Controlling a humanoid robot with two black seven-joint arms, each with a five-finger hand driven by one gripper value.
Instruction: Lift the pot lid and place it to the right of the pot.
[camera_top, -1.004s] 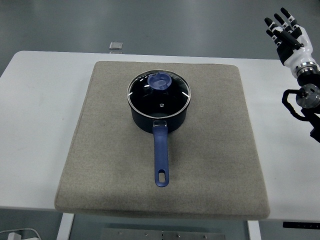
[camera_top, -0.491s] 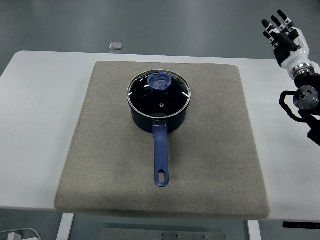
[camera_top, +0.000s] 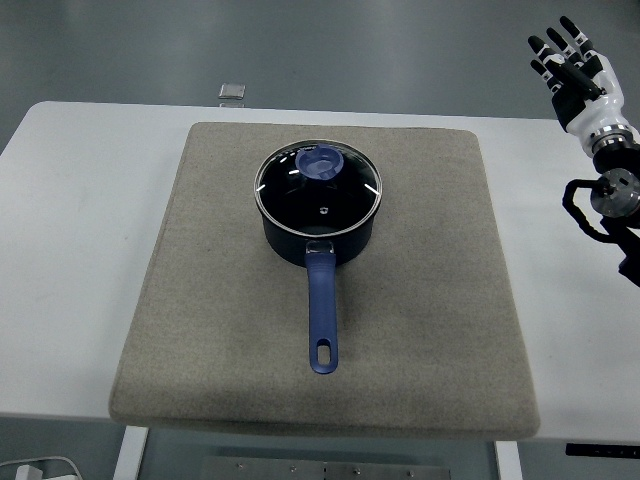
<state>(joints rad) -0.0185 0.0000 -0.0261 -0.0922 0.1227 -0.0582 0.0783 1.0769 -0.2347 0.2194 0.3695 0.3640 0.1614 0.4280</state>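
So we find the pot (camera_top: 318, 225) sitting near the middle of the grey mat (camera_top: 430, 300), with its glass lid (camera_top: 318, 190) seated squarely on the rim and the blue knob (camera_top: 320, 162) toward the far side of it. The long blue handle (camera_top: 322, 320) points straight at the near edge of the table (camera_top: 70, 250), which leaves the mat bare on the pot's right, and we take that bare stretch as the sensible spot for the lid to land.

Our right hand (camera_top: 572, 70) is raised at the far right, well apart from the pot, fingers spread and holding nothing. We judge that the open pose suits a reach toward the knob, since the knob is the only part of the lid that offers a grip. The left arm does not show at all.

Nothing of the task is done yet: the lid is on the pot. A small grey object (camera_top: 232, 91) lies at the table's far edge, clear of the work.
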